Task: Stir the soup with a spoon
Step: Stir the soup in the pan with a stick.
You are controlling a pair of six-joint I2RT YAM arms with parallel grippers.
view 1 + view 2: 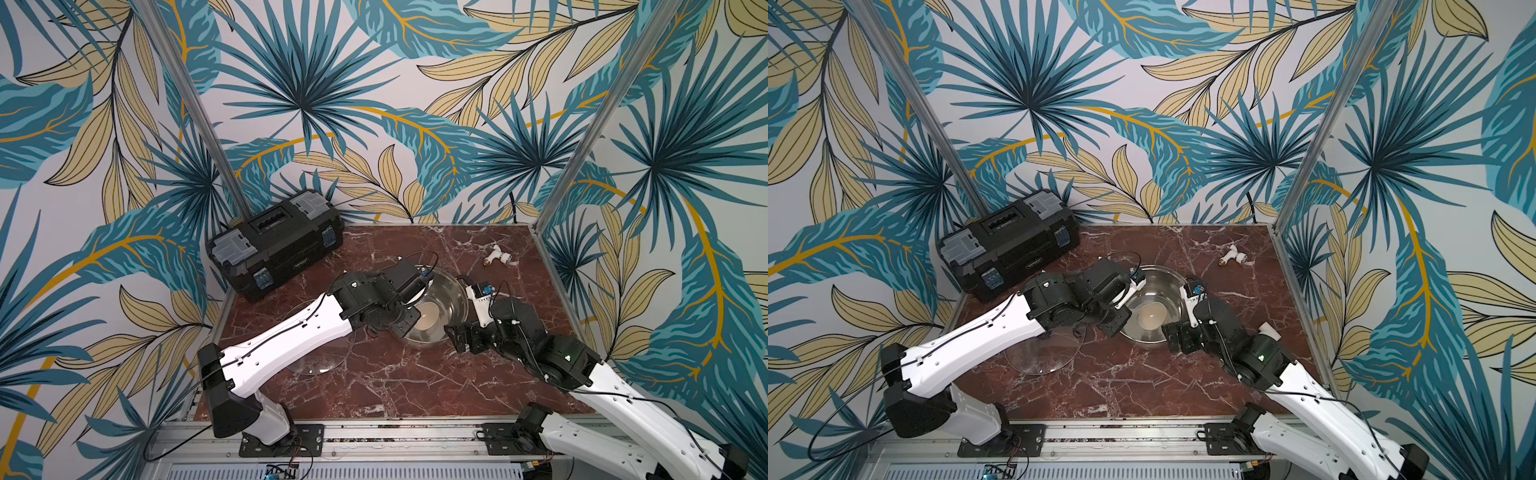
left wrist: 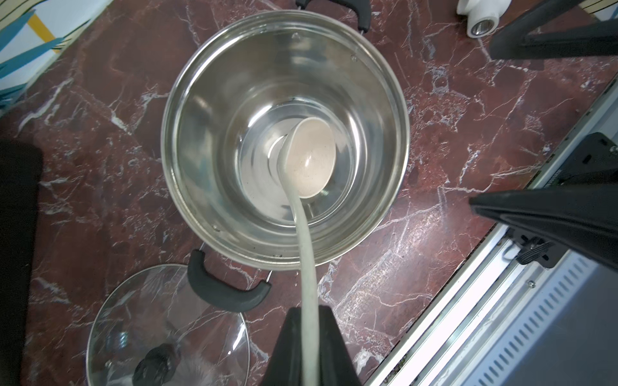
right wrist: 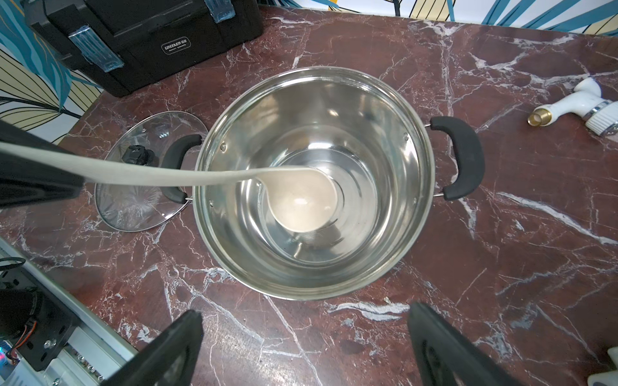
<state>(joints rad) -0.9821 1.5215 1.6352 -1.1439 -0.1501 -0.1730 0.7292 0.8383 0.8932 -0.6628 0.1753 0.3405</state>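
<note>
I see a black toolbox (image 1: 274,245) with grey parts on top in the far left corner of the dark red marble tabletop (image 1: 395,386). It is shut and sits a bit crooked. A clear glass lid (image 2: 167,327) with a black knob lies flat on the tabletop, nearer to me than the box. A small white pipe piece (image 3: 588,110) with a gold end lies near the far right corner, well apart from both. The walls (image 1: 374,83) show big blue and yellow leaves.
</note>
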